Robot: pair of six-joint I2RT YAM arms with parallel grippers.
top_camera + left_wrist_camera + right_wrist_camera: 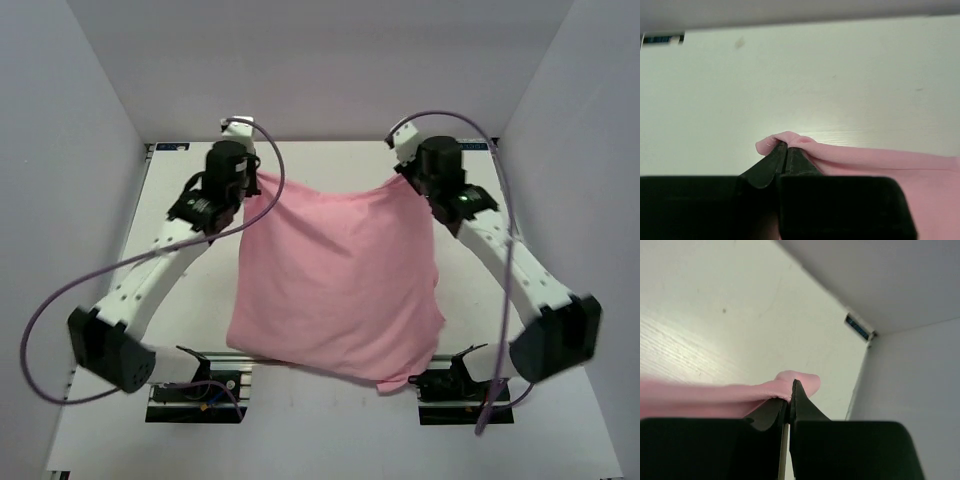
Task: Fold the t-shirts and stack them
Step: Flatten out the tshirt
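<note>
Early stage: no fold made, nothing stacked; only one t-shirt (335, 285) seen. Left gripper (785, 152) clenched on far shirt corner at 11 o'clock; right gripper (791, 390) clenched on far corner at 1 o'clock. Shirt over table (330, 165) centre, far edge stretched between them, rest spreading toward 6 o'clock. Held edge runs 9 to 3; long axis roughly 12 to 6. Collar end: cannot tell

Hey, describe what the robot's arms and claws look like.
The left arm and right arm have white links with rows of small holes, black joints and black bases. A lilac cable loops off each. The left claw and right claw have matte black, wedge-shaped fingers.
</note>
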